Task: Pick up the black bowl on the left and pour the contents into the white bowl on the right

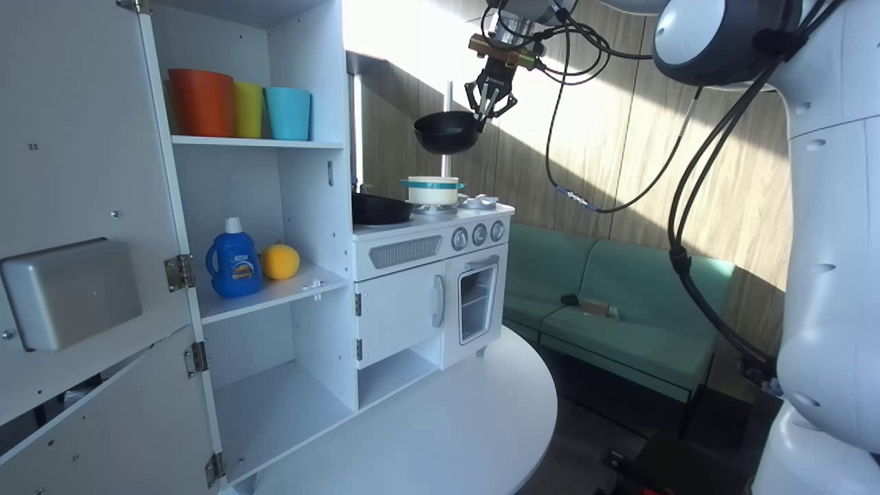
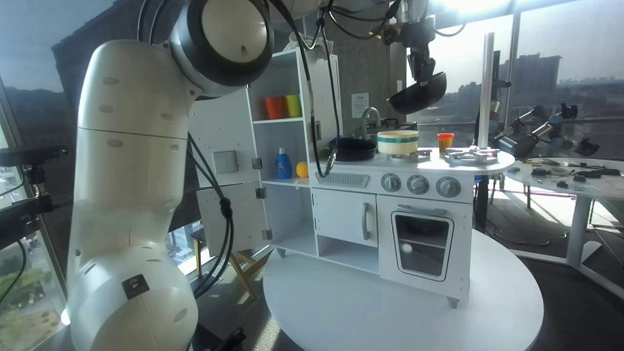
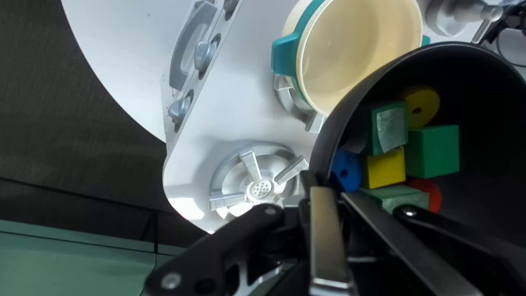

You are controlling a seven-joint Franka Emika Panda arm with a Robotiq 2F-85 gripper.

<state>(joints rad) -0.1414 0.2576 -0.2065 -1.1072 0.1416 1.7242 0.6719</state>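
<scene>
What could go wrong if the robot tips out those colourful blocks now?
The gripper pinches the black bowl only at its rim, so it might slip or twist. The bowl is up higher than the cream-and-teal pot, so toy blocks could bounce out or land on the stovetop.

Both exterior views share the toy kitchen's front (image 1: pixel 402 313), facing it slantwise from its cupboard (image 1: pixel 313 185) end, squarer from its oven (image 2: pixel 423 243) end; the wrist view peers down close above its stovetop (image 3: pixel 246 107).
</scene>
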